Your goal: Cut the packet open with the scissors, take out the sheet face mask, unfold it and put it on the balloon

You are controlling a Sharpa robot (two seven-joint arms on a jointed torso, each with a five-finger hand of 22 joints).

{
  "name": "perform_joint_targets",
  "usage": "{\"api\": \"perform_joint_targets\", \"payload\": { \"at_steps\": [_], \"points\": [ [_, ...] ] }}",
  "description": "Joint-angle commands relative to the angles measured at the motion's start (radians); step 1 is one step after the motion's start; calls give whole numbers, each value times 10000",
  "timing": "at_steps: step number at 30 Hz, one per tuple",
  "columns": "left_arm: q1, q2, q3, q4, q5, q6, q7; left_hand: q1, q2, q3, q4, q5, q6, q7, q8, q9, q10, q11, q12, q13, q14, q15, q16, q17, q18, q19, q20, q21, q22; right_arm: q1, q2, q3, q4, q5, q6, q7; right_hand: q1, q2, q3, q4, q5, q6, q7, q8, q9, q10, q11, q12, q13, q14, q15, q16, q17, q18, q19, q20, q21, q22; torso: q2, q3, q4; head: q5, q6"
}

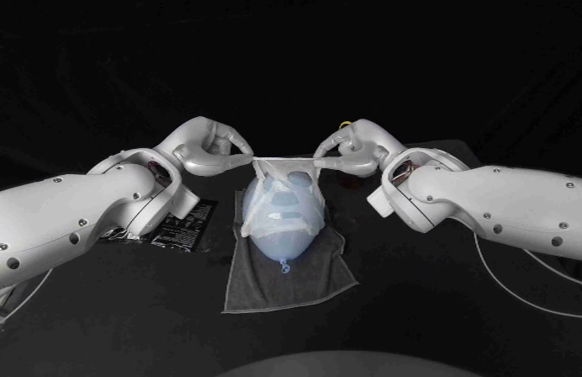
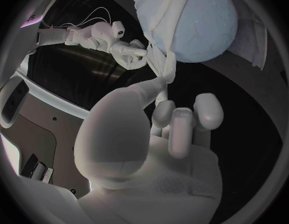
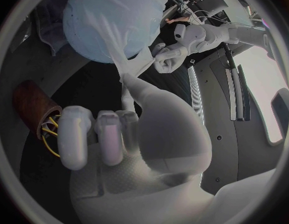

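A pale blue balloon (image 1: 283,217) lies on a grey towel (image 1: 288,276) at the table's middle. The white sheet face mask (image 1: 280,193) drapes over the balloon, its far edge stretched taut between my two hands. My left hand (image 1: 208,152) pinches the mask's left corner, and my right hand (image 1: 348,152) pinches the right corner. In the left wrist view my left hand (image 2: 158,115) holds the mask (image 2: 161,59) beside the balloon (image 2: 203,25). In the right wrist view my right hand (image 3: 129,119) holds the mask (image 3: 116,59) beside the balloon (image 3: 97,22).
The black packet (image 1: 180,225) lies flat on the table left of the towel, partly under my left arm. A brown cup (image 3: 34,108) holding yellow-handled scissors (image 3: 49,134) stands behind my right hand. Dark table surrounds the towel.
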Motion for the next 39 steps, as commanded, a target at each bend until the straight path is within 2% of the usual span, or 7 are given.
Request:
{"api": "perform_joint_targets", "payload": {
  "at_steps": [1, 6, 14, 29, 35, 39],
  "points": [
    [56, 29, 14, -55, 68, -46, 21, -12, 62, 55, -3, 31, -2, 49, 32, 746, 42, 6, 29, 19, 402, -44, 51, 470, -195, 41, 11, 41, 11, 46, 41, 6, -88, -931, 360, -139, -74, -4, 63, -12, 29, -21, 22, 46, 17, 1041, -84, 66, 2635, 1046, -78, 36, 2630, -70, 498, -77, 46, 2243, -4, -1, 2, 17, 16],
    [119, 36, 15, -140, 59, -41, 0, -13, 62, 58, -4, 31, -3, 49, 33, 748, 46, 6, 33, 25, 403, -44, 52, 473, -197, 47, 11, 45, 18, 117, 106, 5, -251, -1495, 235, -124, -74, -2, 68, -15, 29, -19, 21, 52, 20, 1041, -84, 66, 2635, 1046, -78, 36, 2630, -77, 510, -78, 75, 2252, -2, 1, -2, 37, 43],
    [214, 68, 16, -191, 43, -39, -31, -17, 63, 69, -9, 31, -10, 51, 41, 758, 62, 7, 49, 54, 405, -44, 54, 479, -201, 62, 11, 57, 37, 225, 181, 7, -429, -1872, -295, 36, -66, -2, 105, -48, 30, -13, 22, 85, 38, 1041, -86, 66, 2635, 1046, -80, 36, 2630, -91, 534, -84, 133, 2271, 6, 5, -2, 79, 75],
    [556, 366, 17, -435, -95, 177, -314, -26, 63, 79, -12, 31, -17, 53, 49, 767, 56, 8, 43, 43, 403, -44, 51, 468, -200, 59, 10, 56, 34, 393, 218, 27, -490, -1955, -1010, -4, -70, 16, 166, -82, 30, -10, 29, 131, 63, 1041, -84, 66, 2635, 1046, -80, 36, 2630, -103, 556, -91, 184, 2287, 1, 1, -5, 87, 142],
    [632, 516, 19, -629, -166, 88, -355, -37, 66, 90, -11, 31, -28, 55, 57, 779, 55, 10, 43, 43, 398, -43, 46, 450, -202, 65, 11, 60, 40, 450, 228, 40, -590, -1966, -1119, -79, -72, 20, 176, -86, 30, -8, 30, 139, 68, 1041, -83, 66, 2635, 1046, -80, 36, 2630, -101, 552, -92, 174, 2284, 15, 5, -2, 64, 174],
    [721, 574, 22, -704, -236, 17, -365, -38, 67, 94, -12, 31, -30, 55, 59, 781, 61, 10, 50, 55, 399, -43, 47, 453, -203, 70, 10, 65, 47, 473, 243, 49, -643, -1989, -1174, -130, -76, 25, 194, -94, 30, -9, 32, 151, 75, 1041, -81, 66, 2635, 1046, -78, 36, 2630, -103, 557, -94, 185, 2288, 15, 7, 0, 74, 151]
  ]
}}
